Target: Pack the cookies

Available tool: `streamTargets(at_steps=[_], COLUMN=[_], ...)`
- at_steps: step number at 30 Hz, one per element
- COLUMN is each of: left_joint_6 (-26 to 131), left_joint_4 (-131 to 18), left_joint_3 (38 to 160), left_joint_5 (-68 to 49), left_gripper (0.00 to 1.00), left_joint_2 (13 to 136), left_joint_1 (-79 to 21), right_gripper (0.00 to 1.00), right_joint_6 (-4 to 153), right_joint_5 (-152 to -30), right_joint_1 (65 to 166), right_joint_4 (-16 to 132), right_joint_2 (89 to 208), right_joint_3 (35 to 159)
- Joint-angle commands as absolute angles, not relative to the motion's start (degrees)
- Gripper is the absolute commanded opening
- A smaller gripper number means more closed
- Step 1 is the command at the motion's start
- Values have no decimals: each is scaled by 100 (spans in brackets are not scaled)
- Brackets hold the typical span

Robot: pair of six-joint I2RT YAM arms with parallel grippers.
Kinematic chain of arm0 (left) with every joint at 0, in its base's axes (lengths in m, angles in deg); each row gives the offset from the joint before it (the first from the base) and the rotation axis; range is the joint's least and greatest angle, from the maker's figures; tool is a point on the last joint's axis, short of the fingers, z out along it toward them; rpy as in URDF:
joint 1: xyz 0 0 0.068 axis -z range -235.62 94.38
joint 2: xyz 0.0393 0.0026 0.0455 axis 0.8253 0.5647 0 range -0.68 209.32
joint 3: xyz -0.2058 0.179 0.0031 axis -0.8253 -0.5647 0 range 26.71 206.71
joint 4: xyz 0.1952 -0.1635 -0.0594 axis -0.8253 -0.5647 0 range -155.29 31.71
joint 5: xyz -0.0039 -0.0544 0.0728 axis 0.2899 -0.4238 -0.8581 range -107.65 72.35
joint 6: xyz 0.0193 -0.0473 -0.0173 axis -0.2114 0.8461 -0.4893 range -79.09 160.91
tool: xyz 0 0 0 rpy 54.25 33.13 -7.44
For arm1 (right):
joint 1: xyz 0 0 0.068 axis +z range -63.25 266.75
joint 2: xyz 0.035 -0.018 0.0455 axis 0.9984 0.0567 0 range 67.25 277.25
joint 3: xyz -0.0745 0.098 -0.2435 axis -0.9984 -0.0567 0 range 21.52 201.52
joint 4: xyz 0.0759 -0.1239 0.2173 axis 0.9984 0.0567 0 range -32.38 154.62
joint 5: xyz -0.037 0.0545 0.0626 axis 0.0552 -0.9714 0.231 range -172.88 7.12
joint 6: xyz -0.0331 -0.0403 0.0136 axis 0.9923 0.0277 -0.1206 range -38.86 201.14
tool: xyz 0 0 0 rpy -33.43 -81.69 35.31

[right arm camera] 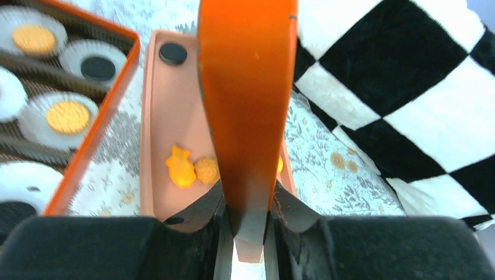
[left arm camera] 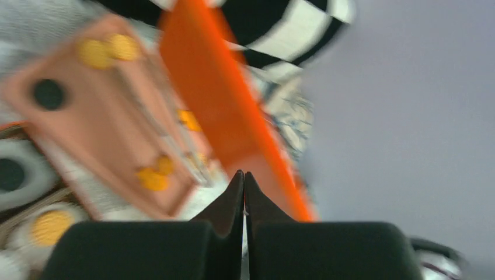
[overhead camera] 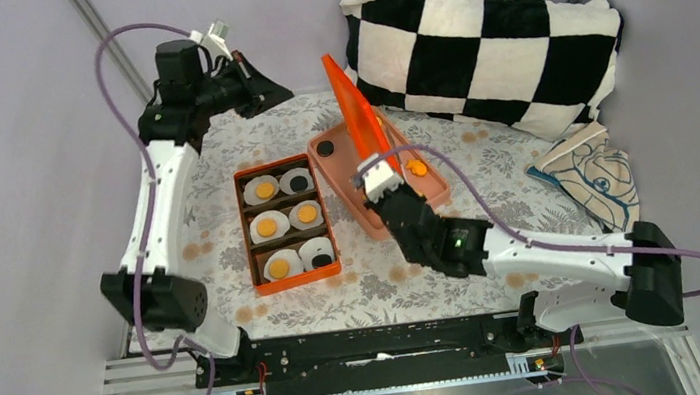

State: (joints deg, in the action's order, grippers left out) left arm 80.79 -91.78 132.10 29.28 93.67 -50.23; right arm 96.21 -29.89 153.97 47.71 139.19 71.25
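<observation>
An orange box [overhead camera: 248, 232] holds six white paper cups, each with a cookie: golden ones such as [overhead camera: 267, 227] and black ones such as [overhead camera: 320, 260]. Beside it a salmon tray [overhead camera: 342, 172] holds a black cookie [overhead camera: 325, 147] and orange cookies [overhead camera: 416, 165]. My right gripper [overhead camera: 379, 178] is shut on an orange lid [overhead camera: 355, 106], which stands on edge over the tray. In the right wrist view the lid [right arm camera: 248, 87] fills the middle, with a fish-shaped cookie [right arm camera: 180, 166] and a round one [right arm camera: 206, 170] to its left. My left gripper [overhead camera: 265, 93] is shut, empty and raised at the back left.
A black-and-white checked cushion [overhead camera: 483, 40] lies at the back right, close behind the lid. A folded printed cloth [overhead camera: 595, 177] lies at the right. The floral tablecloth [overhead camera: 376, 280] covers the table. The left wrist view is blurred and shows the tray [left arm camera: 105, 134] and the lid [left arm camera: 222, 87].
</observation>
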Motion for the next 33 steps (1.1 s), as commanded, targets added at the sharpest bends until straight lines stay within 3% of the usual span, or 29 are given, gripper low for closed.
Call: streamTargets(at_steps=[1,7,11,14,21,24,27,33], left_joint_6=[7036,7586,8085,8470,8941,8977,8970,9092], left_joint_4=[-10521,-10867,-11495,-12010,-12533,-12489,-12462,-12482], left_joint_3=[12328,10418,10107,10060,10069,10015,10070,10060], left_joint_5=[-425,-3260,-4426,-5269,-5765,-5874,-5858,-5975], left_gripper=[0,0,0,0,0,0,0,0], left_joint_2=[8270,7158,6959,6910,6756,6727,6780,7058], left_joint_1=[-4776,-4188,-3870,-3527,-3176,-3089,-3080,-3031], right_gripper=[12,12,12,12,12,12,13,13], right_joint_6=[8521,7466,6727,5875,4354,3051,1174,-2137], right_joint_5=[-3370,-4935,-5585,-6889,-10002,-11697,-12870,-13276], right_joint_1=[15070,14521,14076,13423,11944,11064,10209,9389], right_joint_4=[5985,6910,7204,7246,5968,3985,1087,-3999], right_joint_2=[13403,13308,13221,13046,12633,12649,13158,15101], right_joint_3=[8735,9689,9934,9749,8426,7455,6486,5737])
